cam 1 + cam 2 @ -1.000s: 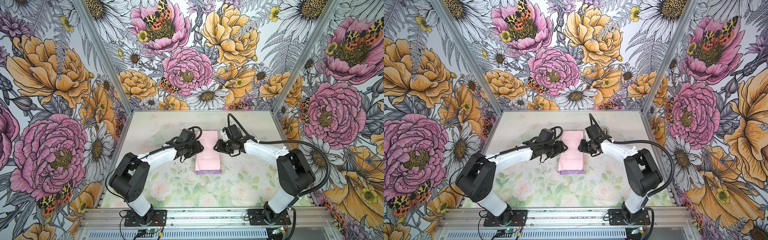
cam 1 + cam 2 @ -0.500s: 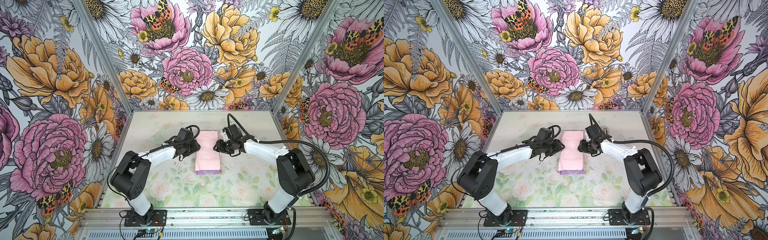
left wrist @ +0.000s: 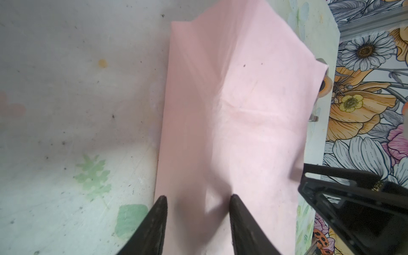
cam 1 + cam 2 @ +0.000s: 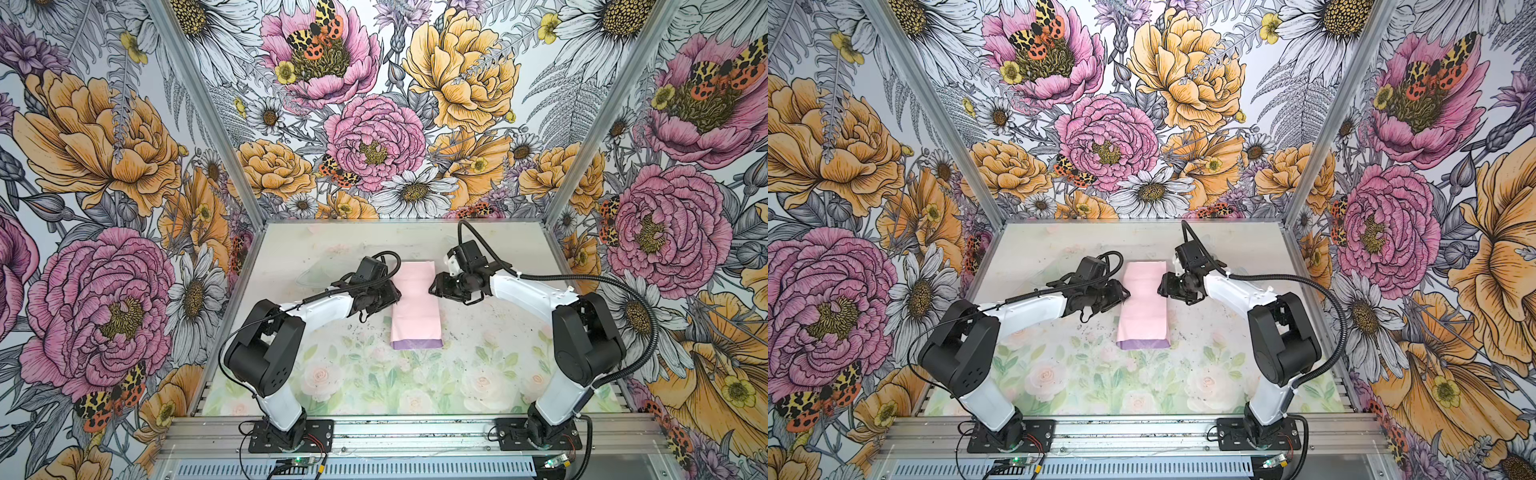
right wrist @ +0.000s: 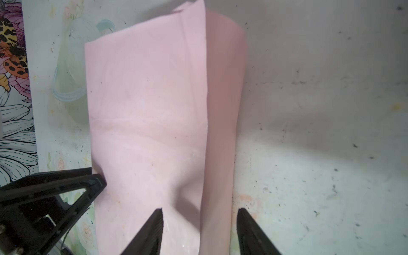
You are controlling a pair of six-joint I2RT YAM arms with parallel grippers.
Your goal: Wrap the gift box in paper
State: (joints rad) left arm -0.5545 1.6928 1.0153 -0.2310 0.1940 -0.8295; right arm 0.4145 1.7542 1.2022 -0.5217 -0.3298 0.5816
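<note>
Sitting lengthwise mid-way across the pale floral-print table [image 4: 503, 253], a bit nearer its far edge, is the folded pale pink paper sheet [image 4: 415, 305], with a lilac-purple band [image 4: 417, 344] showing at its near end. The left black claw [image 4: 397, 296] is right at the paper's left edge and the right black claw [image 4: 433, 286] is at its right edge. Going by the wrist views, both have their fingers spread, straddling the paper's sides, with nothing pinched.

The left arm [image 4: 324, 307] and the right arm [image 4: 532, 293] have white links, black joints and black ribbed cables [image 4: 653, 328]. The left gripper [image 3: 197, 199] and the right gripper [image 5: 199, 213] have black pointed fingers.
</note>
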